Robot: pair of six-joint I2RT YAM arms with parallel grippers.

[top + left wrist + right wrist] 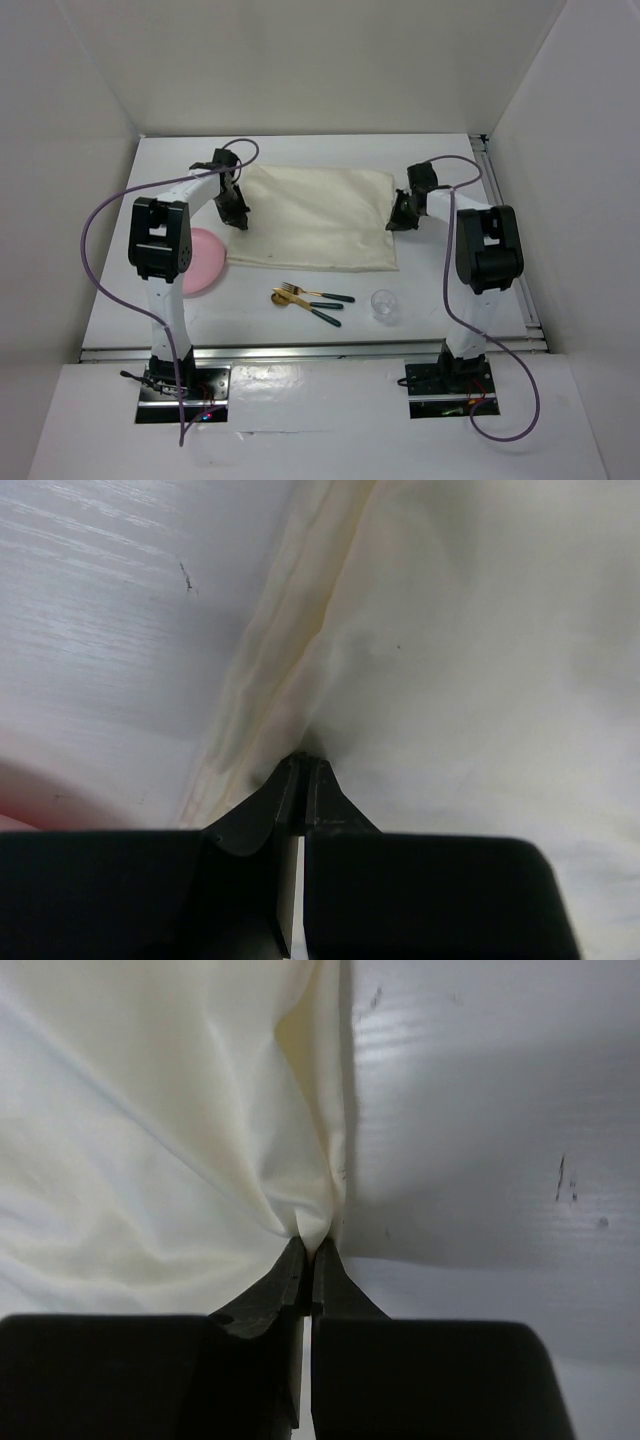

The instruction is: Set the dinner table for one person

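Your left gripper [302, 765] is pinched closed on the left edge of the cream cloth [315, 225], and your right gripper [307, 1245] is clamped on its right edge. The cloth lies mid-frame on the dinner table [300, 150]. The pink plate [205, 262], cutlery [310, 297] and glass [384, 304] sit lower down.

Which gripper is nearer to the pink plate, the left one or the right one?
Left. The left gripper is shut on the cloth at its left edge, just past the pink plate. The right gripper pinches the opposite edge, the whole cloth away.
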